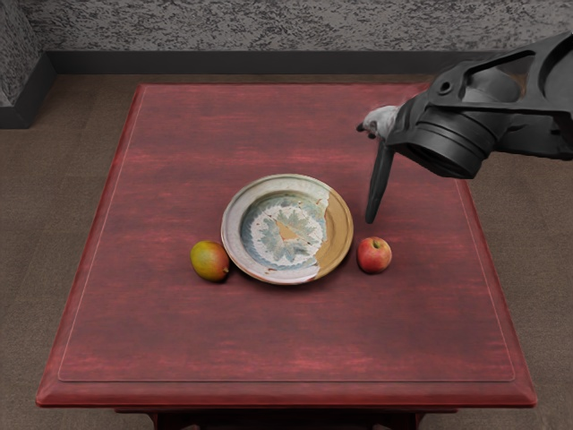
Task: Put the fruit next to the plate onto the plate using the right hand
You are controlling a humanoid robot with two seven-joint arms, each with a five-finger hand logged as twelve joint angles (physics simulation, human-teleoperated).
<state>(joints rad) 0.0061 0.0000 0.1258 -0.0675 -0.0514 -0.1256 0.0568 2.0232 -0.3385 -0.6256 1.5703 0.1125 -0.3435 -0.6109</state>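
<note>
Red wooden table (179, 134) held, from the left, a yellow-red fruit (209, 261) just beside a patterned plate (333, 235), then a red apple (374, 254) near the plate's other side. Above the apple, the right hand (380, 175) hung relaxed, one straight finger pointing down, holding nothing.

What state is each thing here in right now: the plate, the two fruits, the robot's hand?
plate: holds nothing.
mango: on the table, at the plate's left rim.
apple: on the table, right of the plate.
right hand: fingers straight, holding nothing.
</note>
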